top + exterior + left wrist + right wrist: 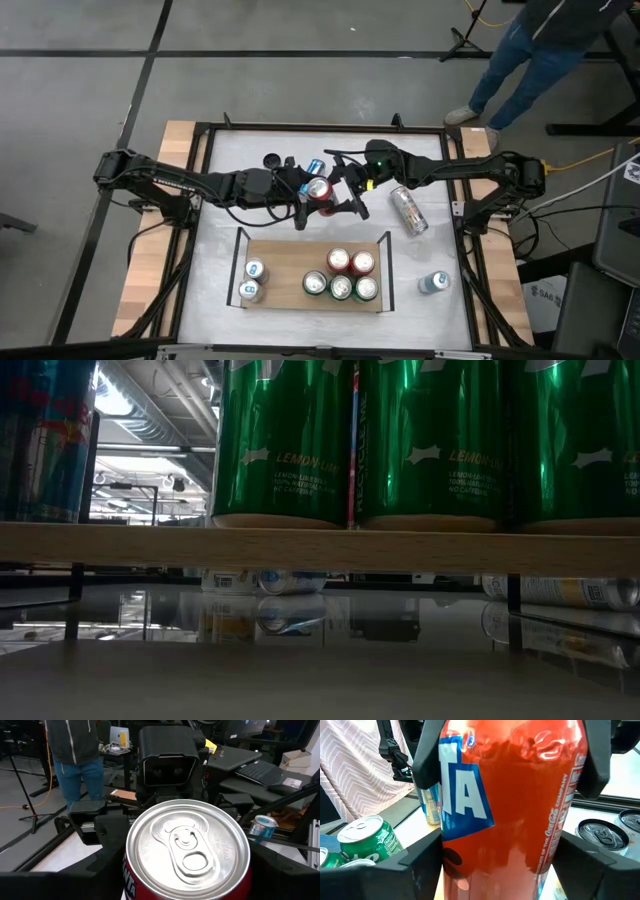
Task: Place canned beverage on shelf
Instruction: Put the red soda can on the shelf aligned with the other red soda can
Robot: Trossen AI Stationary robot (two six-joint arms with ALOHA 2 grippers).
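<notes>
Handover step: red aluminium can [319, 190] above table's [225, 180] far middle, clamped by left gripper [310, 200] and right gripper [345, 192]. Next: one releases, other carries to wooden shelf [290, 262].

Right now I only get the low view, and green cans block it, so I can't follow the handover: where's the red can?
Observer: The red can is behind the shelf, mid-table, with the left gripper and right gripper both on it.
Operator: Upright?
Observer: Yes, its top faces the high camera.
Operator: Room on the shelf?
Observer: Bare board between the two blue cans and the green cans.
</notes>
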